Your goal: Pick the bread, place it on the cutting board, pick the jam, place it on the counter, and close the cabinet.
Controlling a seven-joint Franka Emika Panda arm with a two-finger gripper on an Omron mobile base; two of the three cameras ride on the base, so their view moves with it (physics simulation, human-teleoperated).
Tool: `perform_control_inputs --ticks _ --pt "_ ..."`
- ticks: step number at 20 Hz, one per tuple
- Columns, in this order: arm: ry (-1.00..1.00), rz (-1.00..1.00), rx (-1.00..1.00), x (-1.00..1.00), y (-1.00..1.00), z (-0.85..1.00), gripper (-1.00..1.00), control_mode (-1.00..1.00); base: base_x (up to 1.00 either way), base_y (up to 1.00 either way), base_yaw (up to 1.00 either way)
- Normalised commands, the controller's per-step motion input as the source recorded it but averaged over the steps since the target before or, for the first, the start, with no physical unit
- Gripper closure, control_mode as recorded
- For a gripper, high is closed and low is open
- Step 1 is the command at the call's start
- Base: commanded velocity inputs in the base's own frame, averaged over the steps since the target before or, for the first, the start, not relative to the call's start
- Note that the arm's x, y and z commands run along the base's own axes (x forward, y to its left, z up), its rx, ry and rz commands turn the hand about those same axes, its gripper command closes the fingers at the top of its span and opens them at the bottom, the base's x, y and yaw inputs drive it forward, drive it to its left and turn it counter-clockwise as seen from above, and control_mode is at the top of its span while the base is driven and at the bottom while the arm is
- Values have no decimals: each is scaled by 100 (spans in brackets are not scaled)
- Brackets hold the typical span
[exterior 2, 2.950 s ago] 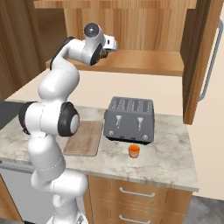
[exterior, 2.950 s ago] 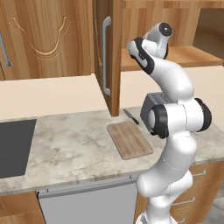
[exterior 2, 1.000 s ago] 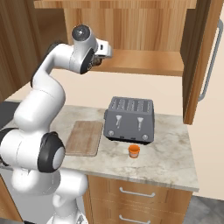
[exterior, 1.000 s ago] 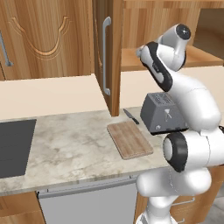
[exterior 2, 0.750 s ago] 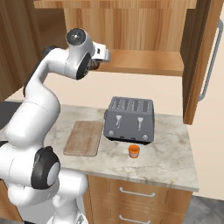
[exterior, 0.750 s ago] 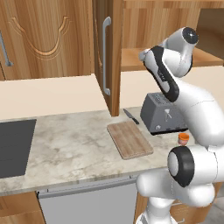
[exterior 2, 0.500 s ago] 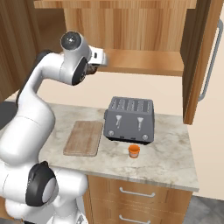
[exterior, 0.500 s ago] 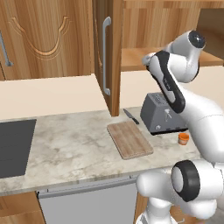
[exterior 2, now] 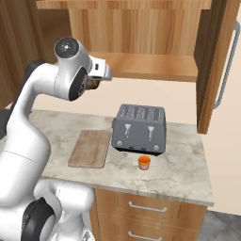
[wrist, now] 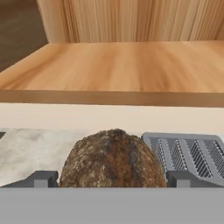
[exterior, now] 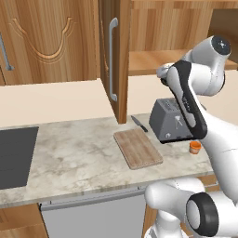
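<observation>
The dark brown lumpy bread (wrist: 113,159) sits between my two fingertips (wrist: 41,178), and my gripper (wrist: 112,177) is shut on it. From the right base view the gripper (exterior 2: 95,84) hangs in the air just in front of the cabinet's open shelf (exterior 2: 146,66), above and left of the toaster. The light-brown cutting board (exterior: 138,148) (exterior 2: 90,148) lies bare on the marbled counter (exterior: 79,158). The small orange jam jar (exterior: 195,147) (exterior 2: 144,162) stands on the counter in front of the toaster. The cabinet door (exterior: 114,56) (exterior 2: 221,61) stands open.
A grey toaster (exterior: 169,120) (exterior 2: 140,128) stands right of the board. A black knife (exterior: 138,123) lies behind the board near the open door. A dark cooktop (exterior: 14,155) is set into the counter at the left. Drawers (exterior 2: 146,207) run below the counter edge.
The arm has swung and the hand has drawn back and down from the cabinet shelf, carrying the bread. The jam, board and toaster have not moved.
</observation>
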Motion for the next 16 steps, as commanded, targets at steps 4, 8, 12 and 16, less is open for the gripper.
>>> perform_control_inputs --ticks 4,8,12,16 --pt "10 0 0 -32 0 -2 100 -100 0 0 0" --pt "13 0 0 -23 0 -9 100 -100 0 0 0" --pt "16 -1 0 -8 1 -8 100 -100 0 0 0" --pt "16 0 1 -3 0 -19 100 -100 0 0 0"
